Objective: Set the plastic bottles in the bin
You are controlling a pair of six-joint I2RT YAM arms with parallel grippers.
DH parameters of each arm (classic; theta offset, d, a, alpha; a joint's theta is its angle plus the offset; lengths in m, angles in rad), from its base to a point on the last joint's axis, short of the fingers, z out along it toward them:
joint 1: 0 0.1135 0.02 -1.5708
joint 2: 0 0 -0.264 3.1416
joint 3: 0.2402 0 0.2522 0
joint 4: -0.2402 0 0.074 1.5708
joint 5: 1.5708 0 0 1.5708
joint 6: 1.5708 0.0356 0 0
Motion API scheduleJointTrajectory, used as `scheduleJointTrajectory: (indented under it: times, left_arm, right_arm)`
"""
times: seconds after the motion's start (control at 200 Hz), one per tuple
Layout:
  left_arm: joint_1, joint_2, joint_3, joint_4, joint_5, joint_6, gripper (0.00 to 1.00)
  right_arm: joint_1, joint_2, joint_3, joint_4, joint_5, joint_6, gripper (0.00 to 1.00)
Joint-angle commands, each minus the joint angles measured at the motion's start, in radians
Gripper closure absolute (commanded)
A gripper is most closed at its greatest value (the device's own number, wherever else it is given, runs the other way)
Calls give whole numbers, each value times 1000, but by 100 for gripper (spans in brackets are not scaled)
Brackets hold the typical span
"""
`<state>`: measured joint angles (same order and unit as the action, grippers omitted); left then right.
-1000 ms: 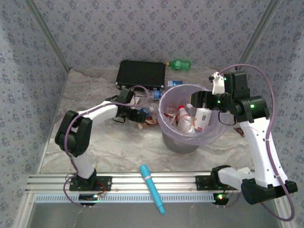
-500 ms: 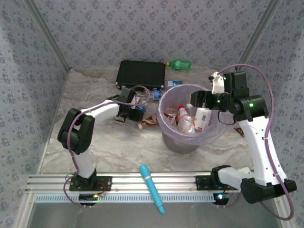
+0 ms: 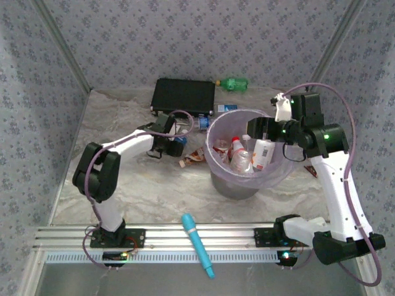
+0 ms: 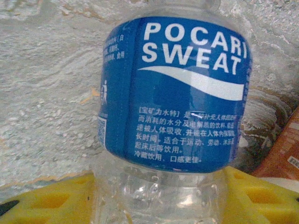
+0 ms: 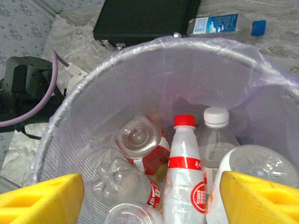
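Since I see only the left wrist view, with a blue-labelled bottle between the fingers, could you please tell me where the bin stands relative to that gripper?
Observer: The bin stands to the right of the left gripper and its blue-labelled bottle, apart from them.
Operator: Thank you. Is anything above the bin?
Observer: Yes, the right gripper hangs open over it.
Operator: Are other bottles out on the table?
Observer: A green bottle lies by the back wall.
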<state>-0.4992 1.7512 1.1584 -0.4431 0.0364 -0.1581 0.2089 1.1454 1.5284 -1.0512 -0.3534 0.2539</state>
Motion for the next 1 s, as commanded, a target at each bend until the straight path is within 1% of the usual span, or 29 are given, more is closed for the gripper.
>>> scheduleJointTrajectory:
  times: [0.0,0.1,0.175,0.315,0.49,0.57,0.735,0.895,0.999]
  left_arm:
    - [9,-133,-14,-19,-35,-18,44]
    - [22,-234,-47,9,-31,-54,50]
    - [32,-318,-84,61,28,-71,52]
    - [50,-472,-145,158,129,-123,61]
    - [56,-622,-254,404,285,-250,78]
    - [55,-662,-286,491,333,-307,83]
    - [41,-716,-326,602,372,-374,90]
    - [9,-725,-339,659,388,-402,91]
    - [-4,-727,-338,673,390,-406,91]
  right_arm:
    - [12,5,48,43,-52,-2,22]
    - [49,33,96,82,-69,8,22]
    - [87,62,132,111,-78,16,23]
    - [181,135,207,158,-69,24,23]
    - [308,251,313,217,-58,36,23]
    - [350,307,353,242,-62,46,23]
    - [397,444,444,242,-91,69,18]
    - [435,559,512,258,-135,80,14]
    - [452,621,551,253,-156,86,13]
